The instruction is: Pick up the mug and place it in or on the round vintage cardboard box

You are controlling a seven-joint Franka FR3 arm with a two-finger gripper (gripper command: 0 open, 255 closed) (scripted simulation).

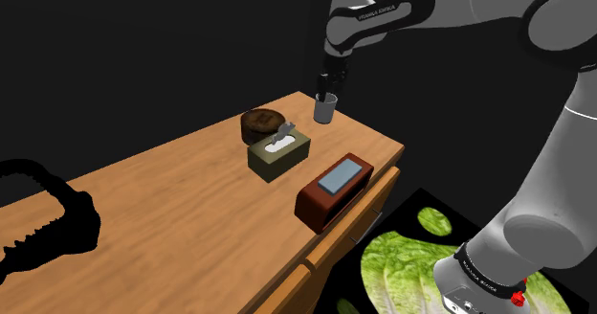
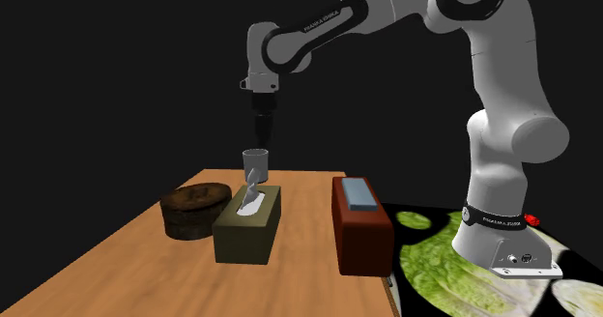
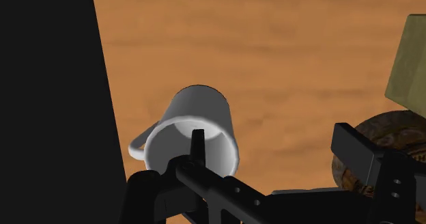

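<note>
A pale grey mug (image 1: 326, 109) (image 2: 255, 162) (image 3: 194, 117) stands upright near the far end of the wooden table (image 1: 172, 226), its handle toward the table's edge. My black gripper (image 1: 328, 80) (image 2: 262, 131) (image 3: 274, 137) hangs just above it, open and holding nothing. In the wrist view one of its fingers (image 3: 198, 144) is over the mug's opening and the other is outside the mug, toward the round box. The round dark brown box (image 1: 261, 123) (image 2: 193, 212) (image 3: 396, 130), lid on, sits a short way from the mug, behind the tissue box.
An olive tissue box (image 1: 279, 154) (image 2: 247, 226) (image 3: 409, 65) lies between the mug and the table's middle. A red-brown box with a blue-grey top (image 1: 333, 191) (image 2: 361, 223) sits by the table's edge near the stand. A black area surrounds the table.
</note>
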